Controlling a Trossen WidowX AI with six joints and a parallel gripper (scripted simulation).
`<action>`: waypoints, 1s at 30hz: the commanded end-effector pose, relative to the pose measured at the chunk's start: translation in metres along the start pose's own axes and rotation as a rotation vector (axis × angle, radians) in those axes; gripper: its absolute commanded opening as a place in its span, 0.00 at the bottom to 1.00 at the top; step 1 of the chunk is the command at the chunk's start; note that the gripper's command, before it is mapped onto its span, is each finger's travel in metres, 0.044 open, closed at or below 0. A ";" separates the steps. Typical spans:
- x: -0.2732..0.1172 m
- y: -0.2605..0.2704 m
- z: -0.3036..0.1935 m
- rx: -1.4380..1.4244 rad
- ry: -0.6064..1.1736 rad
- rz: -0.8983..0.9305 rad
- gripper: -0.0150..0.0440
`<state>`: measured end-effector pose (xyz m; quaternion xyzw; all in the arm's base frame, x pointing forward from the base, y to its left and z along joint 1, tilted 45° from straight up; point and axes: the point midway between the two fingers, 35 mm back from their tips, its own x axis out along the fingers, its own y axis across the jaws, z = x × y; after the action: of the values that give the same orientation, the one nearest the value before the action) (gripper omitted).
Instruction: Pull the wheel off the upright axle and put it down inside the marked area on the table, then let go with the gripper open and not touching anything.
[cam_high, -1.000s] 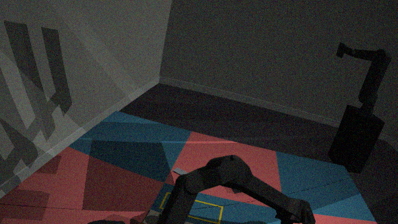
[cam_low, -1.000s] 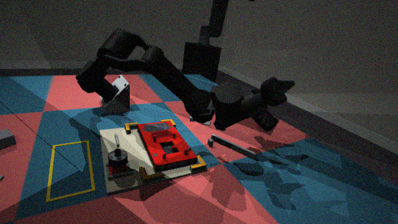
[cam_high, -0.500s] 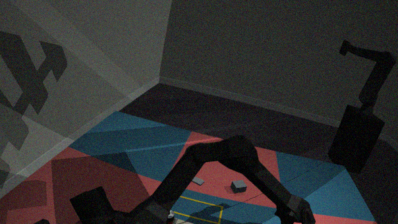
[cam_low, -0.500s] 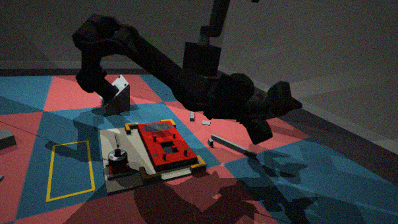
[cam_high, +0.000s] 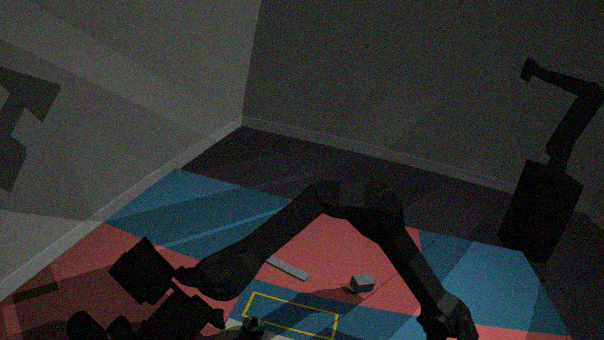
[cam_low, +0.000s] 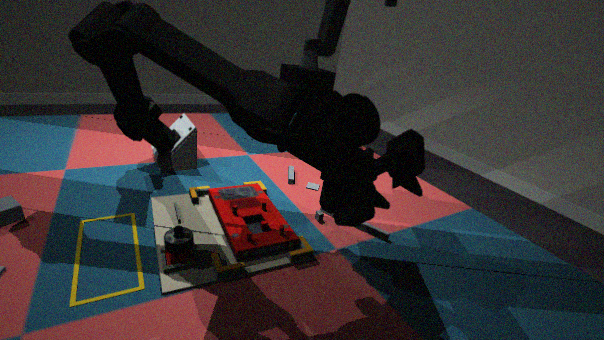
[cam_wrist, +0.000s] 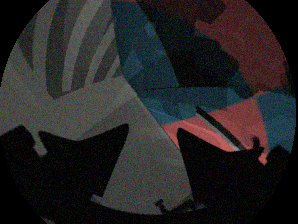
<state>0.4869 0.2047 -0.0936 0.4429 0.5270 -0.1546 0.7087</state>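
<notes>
Gripper (cam_low: 350, 212) hangs partly open with nothing between its fingers, and the wheel (cam_low: 178, 237) sits on its axle well off to its side, beside the yellow-marked area (cam_low: 76, 260).

From my remote station I see a floor mat (cam_low: 320, 295) of red and blue patches. On it lies a pale base plate (cam_low: 197, 280), and on that plate sits a red fixture board (cam_low: 235, 205) with dark slots, framed by yellow corner brackets (cam_low: 304, 246). Behind the plate stands a grey wedge block (cam_low: 184, 142) with a pale sloped face. Two small grey pieces (cam_low: 291, 174) lie on the red patch beyond the board. In the top view, a flat grey strip (cam_high: 287, 268) and a small grey block (cam_high: 362, 282) rest well apart. A dark cabinet (cam_high: 541, 210) stands near the wall.
</notes>
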 end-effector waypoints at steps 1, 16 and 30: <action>-0.019 -0.009 0.014 -0.070 -0.062 -0.095 0.76; -0.130 -0.063 0.057 -0.433 -0.197 -0.593 0.76; -0.270 -0.102 0.086 -0.840 -0.145 -1.090 0.76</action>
<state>0.3717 0.0264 0.0800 -0.1577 0.6335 -0.3024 0.6945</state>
